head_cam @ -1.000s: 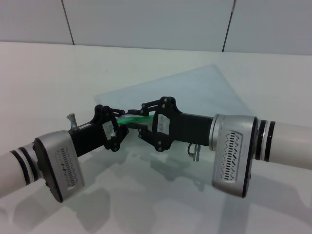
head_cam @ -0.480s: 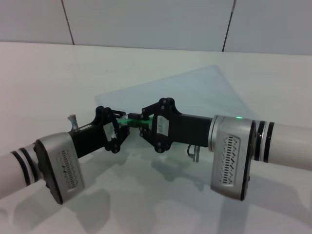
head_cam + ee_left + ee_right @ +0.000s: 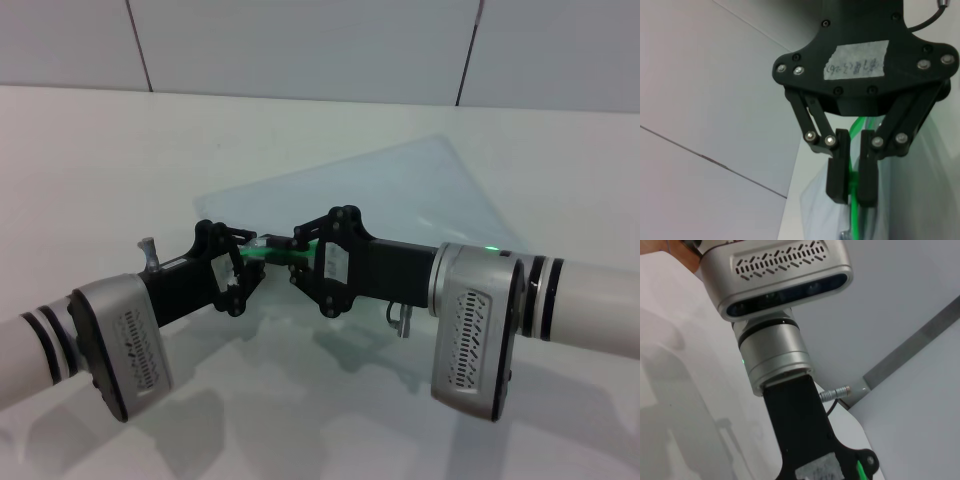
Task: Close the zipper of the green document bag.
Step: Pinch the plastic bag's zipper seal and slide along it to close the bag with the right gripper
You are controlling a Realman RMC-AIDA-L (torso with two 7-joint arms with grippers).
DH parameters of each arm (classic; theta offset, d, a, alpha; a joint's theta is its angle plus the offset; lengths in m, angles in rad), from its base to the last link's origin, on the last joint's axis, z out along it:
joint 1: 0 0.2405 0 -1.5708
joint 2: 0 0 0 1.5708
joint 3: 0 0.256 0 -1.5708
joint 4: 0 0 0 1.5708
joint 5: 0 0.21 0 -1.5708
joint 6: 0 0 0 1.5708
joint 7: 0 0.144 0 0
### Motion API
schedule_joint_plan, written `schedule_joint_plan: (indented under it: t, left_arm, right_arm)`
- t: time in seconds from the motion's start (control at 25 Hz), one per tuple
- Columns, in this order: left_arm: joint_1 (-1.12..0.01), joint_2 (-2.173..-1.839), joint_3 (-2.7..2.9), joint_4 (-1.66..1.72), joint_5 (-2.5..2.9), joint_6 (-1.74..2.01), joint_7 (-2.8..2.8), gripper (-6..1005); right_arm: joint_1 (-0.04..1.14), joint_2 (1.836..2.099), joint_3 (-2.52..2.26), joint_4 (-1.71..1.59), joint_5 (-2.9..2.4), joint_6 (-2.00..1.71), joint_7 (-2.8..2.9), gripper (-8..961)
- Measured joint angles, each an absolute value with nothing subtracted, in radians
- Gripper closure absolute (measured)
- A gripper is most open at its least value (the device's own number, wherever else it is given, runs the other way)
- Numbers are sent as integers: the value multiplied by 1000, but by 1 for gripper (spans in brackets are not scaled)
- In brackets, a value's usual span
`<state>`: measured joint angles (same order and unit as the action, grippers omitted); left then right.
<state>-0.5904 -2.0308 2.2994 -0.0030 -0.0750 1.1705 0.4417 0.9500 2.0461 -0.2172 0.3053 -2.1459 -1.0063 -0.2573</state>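
A bare lab-like test bench: plain white table before grey panelled wall.

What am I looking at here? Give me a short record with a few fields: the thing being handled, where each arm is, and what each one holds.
Object: green document bag, zipper edge held up off the white table
Zipper: green strip along the bag's near edge
Left gripper: at the zipper, facing the right one
Right gripper: jaws closed on the zipper
Left gripper's hold: the zipper

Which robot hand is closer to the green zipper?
Neither: both touch it. The left gripper pinches the zipper from its left, and the right gripper pinches it from its right.
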Motion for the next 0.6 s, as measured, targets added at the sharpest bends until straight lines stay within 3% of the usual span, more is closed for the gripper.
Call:
schedule_joint_plan:
  t: [0.6]
  left_arm:
    - [-586,-2029,2299,-3,-75,1171,455,944]
  right_arm:
    - [900,2040,-192,283,-2143,-1006,-258,875]
